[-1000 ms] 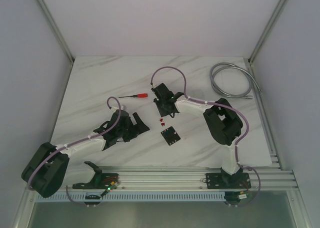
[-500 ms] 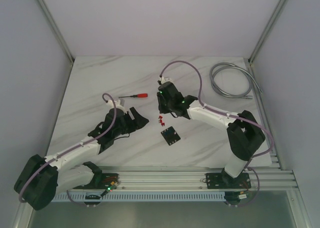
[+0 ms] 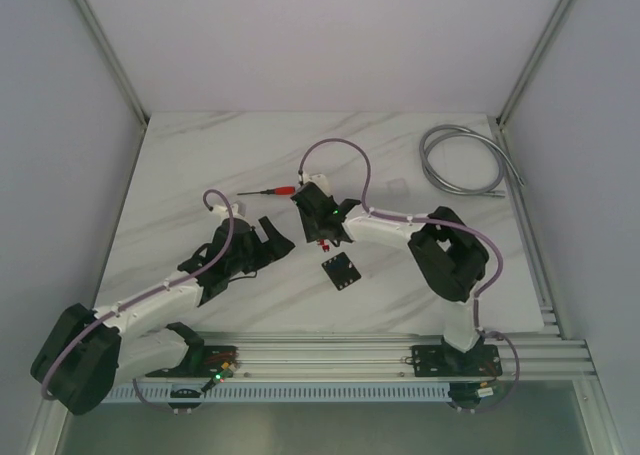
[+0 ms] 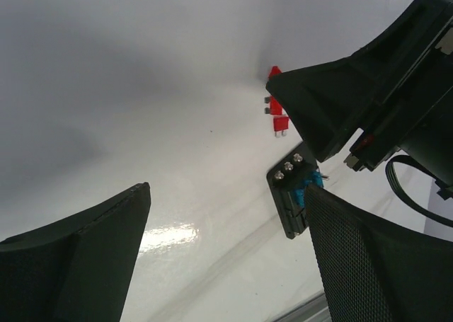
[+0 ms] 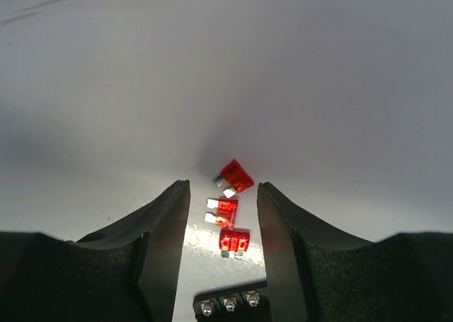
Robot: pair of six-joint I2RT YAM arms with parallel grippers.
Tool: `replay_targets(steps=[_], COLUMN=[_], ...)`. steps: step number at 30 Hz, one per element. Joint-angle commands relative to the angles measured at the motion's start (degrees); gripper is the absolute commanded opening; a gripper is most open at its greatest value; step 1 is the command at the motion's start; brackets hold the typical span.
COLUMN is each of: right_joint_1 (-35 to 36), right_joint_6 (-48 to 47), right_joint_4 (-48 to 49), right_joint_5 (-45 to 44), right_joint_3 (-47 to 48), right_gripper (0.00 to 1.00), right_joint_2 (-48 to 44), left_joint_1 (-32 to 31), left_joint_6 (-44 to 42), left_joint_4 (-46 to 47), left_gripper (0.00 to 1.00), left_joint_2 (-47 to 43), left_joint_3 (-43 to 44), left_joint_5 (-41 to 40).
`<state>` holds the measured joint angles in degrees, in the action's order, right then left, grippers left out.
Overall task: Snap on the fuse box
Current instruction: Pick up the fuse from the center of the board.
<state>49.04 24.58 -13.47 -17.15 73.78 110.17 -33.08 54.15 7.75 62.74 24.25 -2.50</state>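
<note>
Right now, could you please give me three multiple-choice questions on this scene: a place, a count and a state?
1. Where do the red fuses lie?
A) on top of the fuse box
B) on the table beside the fuse box
C) clamped in the left gripper
2. How many red fuses lie loose?
A) two
B) three
C) five
3. How is the left gripper?
A) shut on a fuse
B) shut on the fuse box
C) open, holding nothing
Answers: B, the right wrist view shows them on bare table past the fuse box; B, three show there; C, its fingers stand wide apart, nothing between.
</note>
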Motion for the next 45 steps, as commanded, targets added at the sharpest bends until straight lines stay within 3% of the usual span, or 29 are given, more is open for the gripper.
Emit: replay_targets(steps=[1,15,31,45], right_joint_1=[0.94,0.93,-1.75,-1.36], right_joint_6=[-0.81,-3.52,-6.72,7.68], right_joint_4=[-1.91,-3.83,-4.13,-5.03], right_joint_5=[-5.63,-7.56,-4.58,-7.84], right_joint_3=[3.71,3.7,0.01,7.16], right_gripper=[0.49,0.49,0.5,0.49], right_joint_2=[2.58,5.43,-0.82,4.57], left_joint_1=[0.36,0.47,0.47,0.5], left_joint_6=[0.6,0.96,1.22,1.48], left_joint_4=[-2.23,-2.55,-3.16,-3.55], left_gripper=[0.98,0.99,0.99,1.0], left_joint_2=[0.79,1.23,0.29,-0.59], left_joint_3=[-0.44,-0.39,-0.74,-0.99], left_joint_5=[-1.11,-0.76,-0.84,-1.18])
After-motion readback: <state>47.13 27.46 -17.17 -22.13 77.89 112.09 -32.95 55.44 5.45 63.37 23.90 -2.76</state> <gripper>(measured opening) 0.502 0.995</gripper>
